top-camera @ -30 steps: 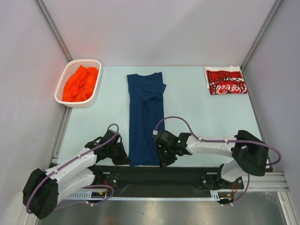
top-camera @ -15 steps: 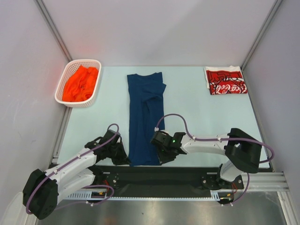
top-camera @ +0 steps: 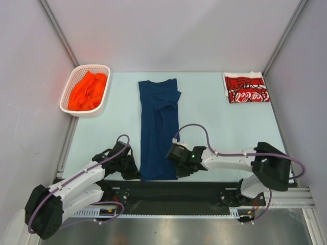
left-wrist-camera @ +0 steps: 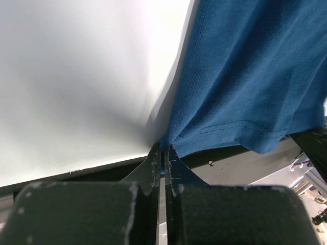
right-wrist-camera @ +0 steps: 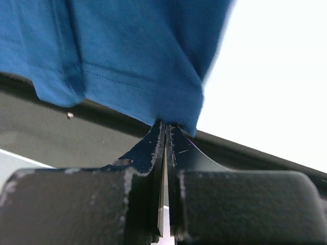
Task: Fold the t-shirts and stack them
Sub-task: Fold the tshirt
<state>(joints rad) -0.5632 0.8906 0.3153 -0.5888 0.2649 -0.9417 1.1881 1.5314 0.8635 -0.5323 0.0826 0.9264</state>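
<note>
The navy t-shirt (top-camera: 158, 127) lies as a long narrow strip down the middle of the table, hem at the near edge. My left gripper (top-camera: 137, 175) is shut on its near left hem corner (left-wrist-camera: 176, 145). My right gripper (top-camera: 180, 172) is shut on its near right hem corner (right-wrist-camera: 179, 120). The red Coca-Cola t-shirt (top-camera: 246, 88) lies folded at the far right. The orange t-shirt (top-camera: 88, 91) is crumpled in the white basket (top-camera: 69, 88) at the far left.
The black rail (top-camera: 168, 191) of the arm mount runs along the near table edge, just under the navy hem. Grey walls close in on both sides and at the back.
My right gripper has shifted slightly along the near right corner of the navy t-shirt and stays at the hem. The left arm and the shirt have barely moved.
</note>
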